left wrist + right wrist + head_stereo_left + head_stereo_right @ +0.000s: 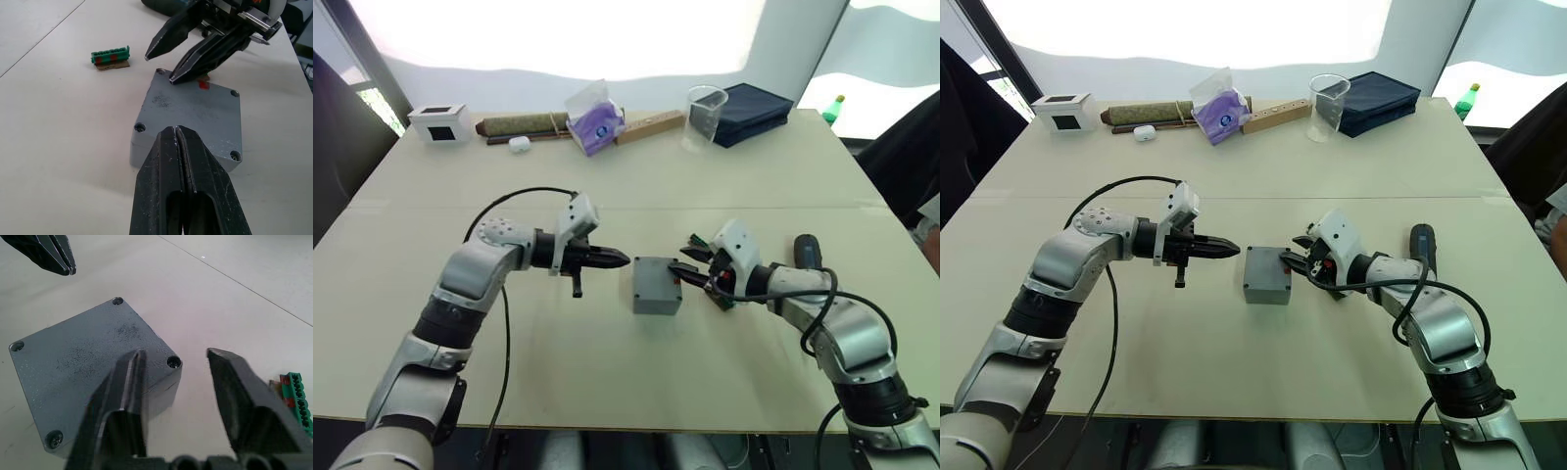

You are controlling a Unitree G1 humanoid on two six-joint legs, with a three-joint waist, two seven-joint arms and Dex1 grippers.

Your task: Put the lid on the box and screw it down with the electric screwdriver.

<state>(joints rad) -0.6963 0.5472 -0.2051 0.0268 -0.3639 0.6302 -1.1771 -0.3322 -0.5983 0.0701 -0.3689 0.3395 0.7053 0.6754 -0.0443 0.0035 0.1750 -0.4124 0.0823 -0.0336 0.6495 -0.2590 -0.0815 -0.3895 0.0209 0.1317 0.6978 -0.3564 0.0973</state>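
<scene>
Counter [607, 392]: pale beige top carrying all items; a seam line runs across it behind the arms.
Box [1267, 274]: grey square enclosure resting flat at the counter's middle, between the two grippers.
Lid [195, 115]: grey plate seated flush on the box, corners aligned; a screw hole sits at each of the four corners, with a screw head visible in at least one in the right wrist view.
Electric screwdriver [808, 253]: black tool lying on the counter on the robot's right, beyond the right forearm, untouched.
Left gripper [619, 259]: fingers pressed together, holding nothing, tip pointing at the box from its left side, just apart from it.
Right gripper [1291, 262]: fingers spread apart, holding nothing, tips at the box's right edge; one finger [124, 396] lies over the lid, the other past the box's edge.
Green connector strip [110, 56]: lying on the counter near the box, beside the right gripper.
</scene>
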